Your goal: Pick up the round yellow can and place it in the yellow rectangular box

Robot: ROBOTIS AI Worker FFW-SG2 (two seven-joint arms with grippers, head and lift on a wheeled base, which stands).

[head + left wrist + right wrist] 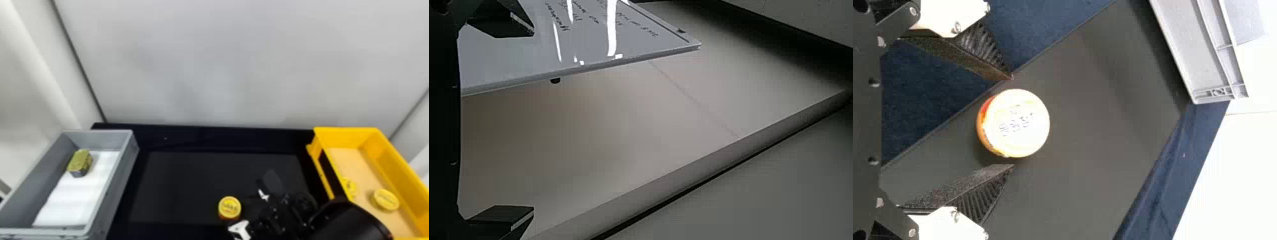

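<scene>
The right claw (pixel 245 209) is open, its two ribbed fingers (pixel 978 195) parted a little wider than the round yellow can (pixel 229 207) and holding nothing. That can sits just beside the right claw's tips, on its left in the head view; in the right wrist view it lies in line with the opening, with a sliver of mat showing between it and each fingertip. It stands upright, yellow lid up, with orange-red on its side, on the dark mat (pixel 191 182) that covers much of the black worktop (pixel 204 138).

To the right of the right claw stands the yellow rectangular box (pixel 399 169), partly hidden by the right arm (pixel 348 223). Inside, on its pale base, are two more round yellow cans: one (pixel 385 200) with its whole lid showing, the other (pixel 349 186) partly covered by the box's near-side wall.

Well apart from the right claw, on its left, is the grey bin (pixel 121 178), a white liner (pixel 76 194) on its floor. A rectangular green-gold tin (pixel 79 162) rests toward its far end.

The left claw (pixel 533 120) is wide open and empty; beyond its fingers are a glossy white board (pixel 579 40) with handwriting and a pale flat surface (pixel 604 140).
</scene>
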